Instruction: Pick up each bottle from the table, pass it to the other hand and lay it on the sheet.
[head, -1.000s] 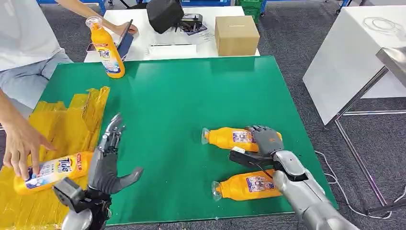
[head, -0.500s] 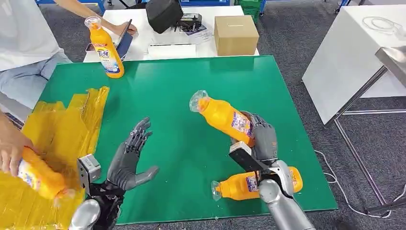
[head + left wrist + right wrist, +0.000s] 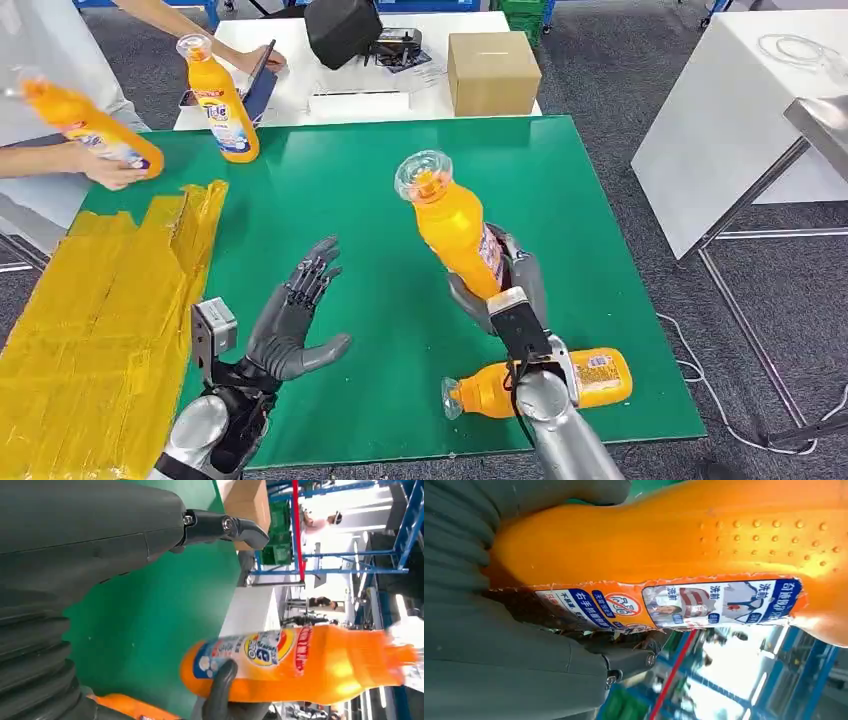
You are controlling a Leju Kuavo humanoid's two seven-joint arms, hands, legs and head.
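- Our right hand [image 3: 505, 285] grips a bottle [image 3: 455, 225] around its lower body, just right of the frame's centre in the head view; the bottle is lifted off the green table [image 3: 560, 190], nearly upright, its clear cap toward the camera and leaning slightly to the upper left.
- In the right wrist view the same bottle [image 3: 684, 545] lies against our palm, its blue and white label facing the camera.
- Our left hand [image 3: 290, 330] is open and holds nothing: fingers spread and pointing to the upper right, thumb out to the right, in the lower left-centre of the frame, above the table.
- In the left wrist view the held bottle [image 3: 300, 665] sits across from our open thumb [image 3: 220, 527], apart from it.
- A second bottle [image 3: 585, 378] lies on its side on the table at lower right, cap to the left, partly behind our right forearm.
- The yellow sheet [image 3: 90, 320] covers the table's left edge.
- A third bottle [image 3: 222, 100] stands upright at the table's upper left corner.
- A person's hand [image 3: 110, 165] at upper left holds a fourth bottle [image 3: 85, 125] in the air.
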